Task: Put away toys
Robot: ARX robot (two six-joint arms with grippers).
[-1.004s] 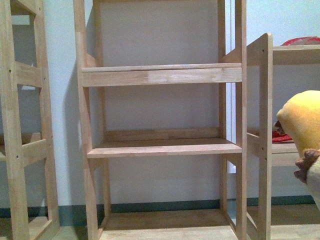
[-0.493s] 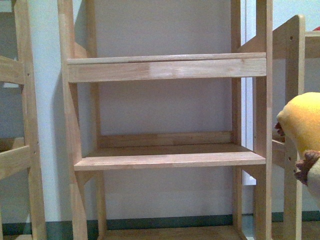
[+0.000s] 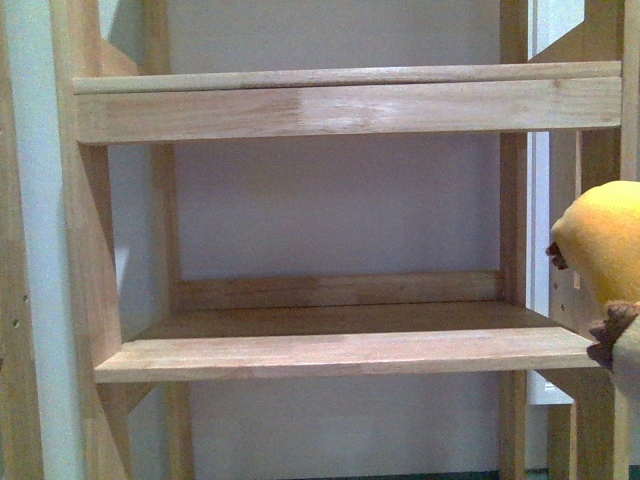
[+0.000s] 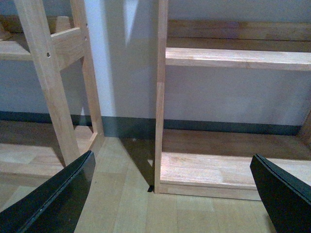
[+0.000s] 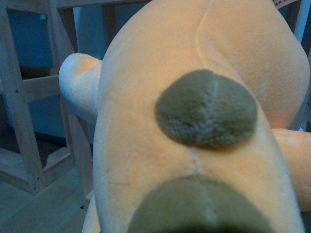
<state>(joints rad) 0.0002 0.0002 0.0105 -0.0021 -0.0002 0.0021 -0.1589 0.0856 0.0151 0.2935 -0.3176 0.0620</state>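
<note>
Step in hand: carrying plush [image 3: 603,245] to shelf [image 3: 340,352]. Plush at right edge of front view, just above board height, not yet over it; fills R wrist cam. R jaws hidden, can't tell state. L gripper [image 4: 171,155] jaws wide, empty. Next, I judge: swing plush inward, clearing upright [image 3: 514,230].

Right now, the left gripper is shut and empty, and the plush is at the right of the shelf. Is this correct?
No: the left gripper is open, its fingers wide apart in the left wrist view. It is empty, and the plush is at the right of the shelf.
</note>
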